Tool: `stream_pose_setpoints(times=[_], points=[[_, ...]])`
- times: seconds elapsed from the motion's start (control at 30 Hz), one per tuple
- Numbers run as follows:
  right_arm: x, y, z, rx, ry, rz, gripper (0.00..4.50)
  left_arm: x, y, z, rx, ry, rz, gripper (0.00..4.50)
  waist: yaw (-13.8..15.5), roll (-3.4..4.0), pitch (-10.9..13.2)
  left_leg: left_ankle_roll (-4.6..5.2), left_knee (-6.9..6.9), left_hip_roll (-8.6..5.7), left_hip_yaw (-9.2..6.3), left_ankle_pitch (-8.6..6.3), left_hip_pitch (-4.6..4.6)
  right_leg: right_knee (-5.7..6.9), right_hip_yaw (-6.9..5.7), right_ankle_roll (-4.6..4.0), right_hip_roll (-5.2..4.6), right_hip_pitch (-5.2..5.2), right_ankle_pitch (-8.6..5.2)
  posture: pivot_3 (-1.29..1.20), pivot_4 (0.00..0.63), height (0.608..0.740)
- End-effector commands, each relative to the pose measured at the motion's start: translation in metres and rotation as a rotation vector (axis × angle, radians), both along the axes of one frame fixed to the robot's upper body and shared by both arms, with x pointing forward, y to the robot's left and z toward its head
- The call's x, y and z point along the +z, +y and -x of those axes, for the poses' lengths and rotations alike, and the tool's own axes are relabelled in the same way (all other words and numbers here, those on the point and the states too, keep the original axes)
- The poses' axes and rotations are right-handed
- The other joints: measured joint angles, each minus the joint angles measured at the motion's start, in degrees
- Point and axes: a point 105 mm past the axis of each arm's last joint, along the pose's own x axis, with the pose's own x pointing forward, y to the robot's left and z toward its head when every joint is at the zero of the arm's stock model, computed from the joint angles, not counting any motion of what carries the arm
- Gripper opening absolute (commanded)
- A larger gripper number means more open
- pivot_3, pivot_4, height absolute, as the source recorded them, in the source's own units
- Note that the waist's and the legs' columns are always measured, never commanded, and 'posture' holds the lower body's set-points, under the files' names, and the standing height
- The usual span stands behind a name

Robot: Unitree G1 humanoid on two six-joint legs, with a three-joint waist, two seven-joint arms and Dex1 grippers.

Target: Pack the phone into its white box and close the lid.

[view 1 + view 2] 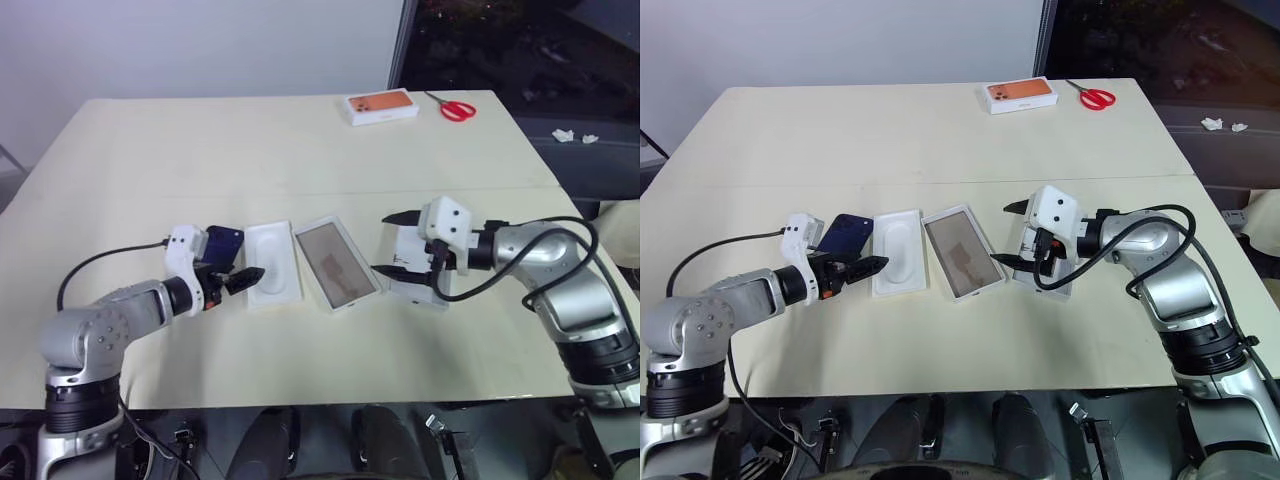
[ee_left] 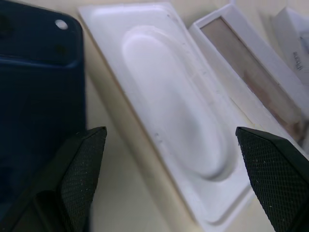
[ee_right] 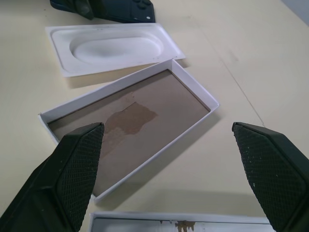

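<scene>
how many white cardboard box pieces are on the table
4: a moulded white insert tray beside the dark blue phone, an open white box with a brown floor at centre, another white piece under the right gripper, and an orange-printed white box far back.

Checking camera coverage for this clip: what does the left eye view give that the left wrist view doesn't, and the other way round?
Left eye view: the orange-printed box and red scissors at the table's far edge, and the open right gripper by the lid.
Left wrist view: lettering on the lid's side, and how close the phone lies to one finger.
Both: the phone, the white insert, the open box with its brown floor, and the open left gripper, holding nothing.
</scene>
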Motion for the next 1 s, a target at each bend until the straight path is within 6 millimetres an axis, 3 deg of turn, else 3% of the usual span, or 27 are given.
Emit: stream_pose_setpoints(times=[0.03,0.37,0.67,0.93,1.0], points=[[0.011,0.003,0.001,0.010,-0.054,-0.024,4.43,0.009,0.002,-0.004,0.028,-0.001,0.043,4.50,0.00,-0.01,0.00,0.00,0.01,0.00,0.00,0.00,0.00,0.00,0.00,0.00,0.00,0.00,0.00,0.00,0.150,0.740],[0.011,0.003,0.000,0.003,-0.062,-0.039,4.43,-0.003,-0.003,-0.020,0.121,0.091,0.247,4.50,0.05,-0.02,-0.02,-0.18,0.02,-0.02,0.00,0.11,0.00,0.00,-0.02,0.00,0.00,0.03,0.00,0.00,0.150,0.740],[0.009,0.005,-0.001,0.000,-0.064,-0.048,4.43,-0.011,-0.018,-0.021,0.099,0.128,0.287,4.50,0.42,-0.03,-0.04,-0.23,0.05,-0.03,0.00,0.13,0.02,0.00,-0.03,0.00,-0.01,0.08,0.00,0.00,0.150,0.740],[0.007,0.003,0.000,-0.003,-0.060,-0.046,4.50,-0.018,-0.017,-0.016,0.100,0.156,0.277,0.67,0.95,-0.04,-0.03,-0.24,0.05,-0.04,0.01,0.14,0.02,-0.01,-0.01,0.00,-0.01,0.06,0.00,0.00,0.150,0.740],[0.007,0.003,0.000,-0.003,-0.060,-0.046,4.50,-0.018,-0.014,-0.016,0.109,0.154,0.276,0.67,0.97,-0.03,-0.04,-0.23,0.04,-0.03,0.01,0.13,0.02,-0.01,-0.01,0.00,-0.01,0.07,0.00,0.00,0.150,0.740]])
